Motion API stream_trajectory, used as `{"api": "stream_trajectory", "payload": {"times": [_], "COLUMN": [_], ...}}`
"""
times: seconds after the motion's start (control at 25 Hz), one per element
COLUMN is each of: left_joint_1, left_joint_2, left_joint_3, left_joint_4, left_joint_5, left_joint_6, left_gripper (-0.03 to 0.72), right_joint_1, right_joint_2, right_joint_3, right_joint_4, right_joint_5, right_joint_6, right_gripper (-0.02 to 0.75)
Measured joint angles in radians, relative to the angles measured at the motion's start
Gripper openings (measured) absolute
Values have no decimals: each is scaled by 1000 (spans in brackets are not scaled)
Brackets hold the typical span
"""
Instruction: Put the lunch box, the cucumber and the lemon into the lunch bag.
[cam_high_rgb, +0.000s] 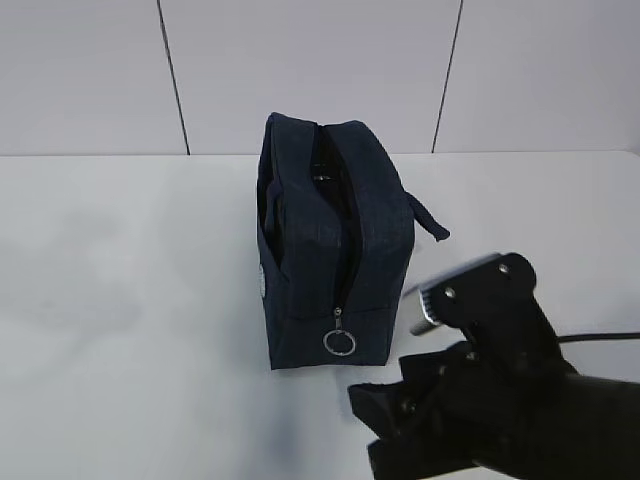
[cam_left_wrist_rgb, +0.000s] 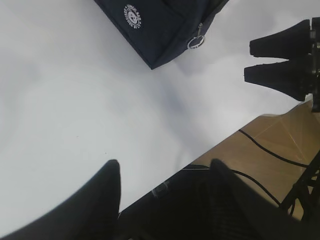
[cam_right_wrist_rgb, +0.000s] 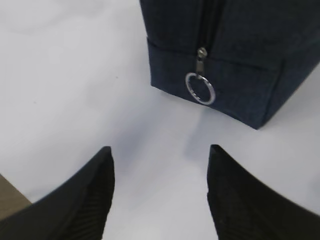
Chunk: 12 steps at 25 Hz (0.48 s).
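The dark navy lunch bag (cam_high_rgb: 330, 250) stands in the middle of the white table. Its zipper slider and metal ring pull (cam_high_rgb: 339, 343) hang low on the near end, and a dark gap runs along the zipper line on top. The lunch box, cucumber and lemon are out of view. My right gripper (cam_high_rgb: 385, 405) is open and empty, low over the table just in front of the bag, with the ring pull (cam_right_wrist_rgb: 200, 88) ahead of its jaws (cam_right_wrist_rgb: 160, 148). My left gripper (cam_left_wrist_rgb: 165, 162) is open and empty over the table's front edge, away from the bag (cam_left_wrist_rgb: 160, 30).
A strap handle (cam_high_rgb: 430, 218) sticks out on the bag's right side. The bag's white round logo (cam_left_wrist_rgb: 133, 16) faces left. Past the table's front edge lie a wooden floor and black cables (cam_left_wrist_rgb: 280, 155). The right gripper also shows in the left wrist view (cam_left_wrist_rgb: 248, 61).
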Motion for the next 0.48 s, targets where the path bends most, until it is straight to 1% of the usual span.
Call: {"api": "stream_trajectory", "payload": {"times": [0.12, 0.24, 0.32, 0.48], "left_joint_1": [0, 0, 0, 0], "left_joint_2": [0, 0, 0, 0], "left_joint_3": [0, 0, 0, 0], "left_joint_4": [0, 0, 0, 0], "left_joint_5": [0, 0, -2, -9], "left_joint_6": [0, 0, 0, 2], "left_gripper": [403, 403, 403, 403], "right_joint_1": [0, 0, 0, 0], "right_joint_2": [-2, -6, -9, -6], "right_joint_3": [107, 192, 210, 214], "right_joint_4": [-49, -123, -157, -216], "right_joint_5": [-135, -278, -345, -414], "right_joint_6": [-4, -3, -3, -3], "right_gripper": [452, 452, 452, 452]}}
